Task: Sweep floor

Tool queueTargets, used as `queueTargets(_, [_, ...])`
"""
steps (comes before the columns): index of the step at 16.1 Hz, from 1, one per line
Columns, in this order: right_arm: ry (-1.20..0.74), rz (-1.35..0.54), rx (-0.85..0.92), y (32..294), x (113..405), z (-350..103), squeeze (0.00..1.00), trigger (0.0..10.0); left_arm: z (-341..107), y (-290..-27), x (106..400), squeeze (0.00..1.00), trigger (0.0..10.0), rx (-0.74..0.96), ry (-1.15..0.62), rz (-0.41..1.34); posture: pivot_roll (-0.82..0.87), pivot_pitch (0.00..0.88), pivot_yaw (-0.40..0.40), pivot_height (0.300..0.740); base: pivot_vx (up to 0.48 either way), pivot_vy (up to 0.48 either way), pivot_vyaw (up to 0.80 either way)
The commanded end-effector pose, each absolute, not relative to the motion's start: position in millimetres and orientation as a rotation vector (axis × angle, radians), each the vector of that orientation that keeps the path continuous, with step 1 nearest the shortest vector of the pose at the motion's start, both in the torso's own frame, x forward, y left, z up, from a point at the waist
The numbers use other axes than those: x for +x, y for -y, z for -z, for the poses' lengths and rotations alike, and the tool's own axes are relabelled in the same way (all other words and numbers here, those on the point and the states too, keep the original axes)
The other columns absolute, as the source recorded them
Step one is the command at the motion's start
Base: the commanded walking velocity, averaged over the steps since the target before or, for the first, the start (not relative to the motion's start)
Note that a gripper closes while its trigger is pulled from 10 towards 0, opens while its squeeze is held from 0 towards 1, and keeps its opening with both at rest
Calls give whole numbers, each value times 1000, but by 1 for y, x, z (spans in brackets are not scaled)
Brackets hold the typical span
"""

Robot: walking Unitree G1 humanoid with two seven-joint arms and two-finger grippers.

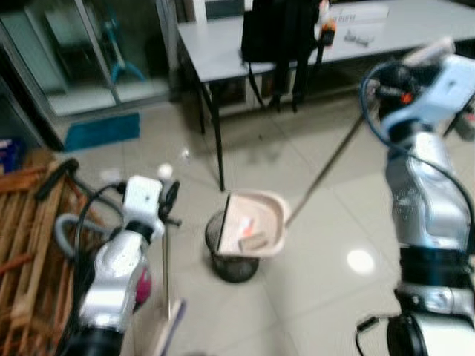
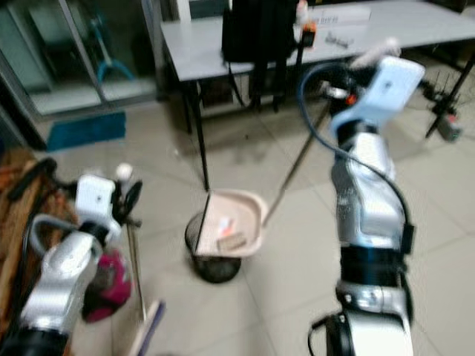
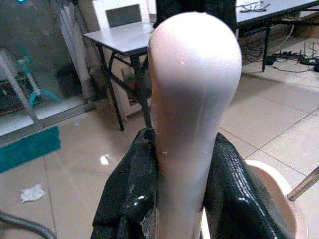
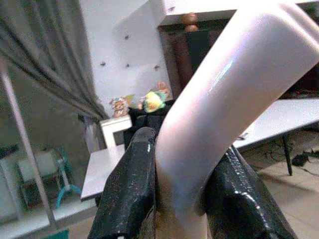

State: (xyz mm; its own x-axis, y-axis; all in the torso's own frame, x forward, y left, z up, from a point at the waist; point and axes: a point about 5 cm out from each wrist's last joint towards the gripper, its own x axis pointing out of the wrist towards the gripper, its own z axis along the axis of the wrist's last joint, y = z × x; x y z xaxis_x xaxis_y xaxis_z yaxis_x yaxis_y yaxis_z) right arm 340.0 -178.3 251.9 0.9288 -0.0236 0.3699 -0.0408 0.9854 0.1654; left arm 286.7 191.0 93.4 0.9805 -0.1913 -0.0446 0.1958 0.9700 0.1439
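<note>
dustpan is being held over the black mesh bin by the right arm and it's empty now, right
Not quite. The dustpan is over the black mesh bin, its long handle running up to the right gripper, but it is not empty: the left eye view shows scraps lying inside the pan.

Pale pink dustpan point(image 1: 256, 225), black bin point(image 1: 234, 263)
</note>
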Motion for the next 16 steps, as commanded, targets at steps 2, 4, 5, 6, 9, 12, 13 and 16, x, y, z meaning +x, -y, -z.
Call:
queueTargets(2, [452, 1, 187, 184, 336, -266, 0, 10000, -103, -186, 292, 0, 10000, 160, 4, 209, -55, 0, 59, 740, 398, 0, 0])
queueTargets(4, [455, -5, 188, 184, 336, -266, 0, 10000, -104, -185, 293, 0, 10000, 158, 6, 208, -54, 0, 58, 740, 392, 0, 0])
queueTargets(5, [457, -4, 182, 184, 336, -266, 0, 10000, -103, -185, 293, 0, 10000, 154, 2, 206, -54, 0, 57, 740, 0, 0, 0])
queueTargets(6, [462, -1, 177, 184, 336, -267, 0, 10000, -103, -185, 293, 0, 10000, 155, 2, 203, -54, 0, 57, 740, 0, 0, 0])
queueTargets(9, [484, -12, 165, 183, 339, -272, 0, 10000, -103, -185, 294, 0, 10000, 159, 3, 196, -52, 0, 56, 740, 0, 0, 0])
queueTargets(12, [514, -36, 131, 180, 341, -277, 0, 10000, -103, -185, 295, 0, 10000, 161, 4, 192, -49, 0, 52, 740, 0, 0, 0])
queueTargets(13, [532, -52, 114, 177, 341, -280, 0, 10000, -103, -185, 295, 0, 10000, 161, 4, 192, -49, 0, 53, 740, 0, 0, 0])
queueTargets(16, [660, -197, 61, 155, 335, -285, 0, 10000, -104, -184, 296, 0, 10000, 165, 6, 194, -49, 0, 53, 740, 0, 0, 0])
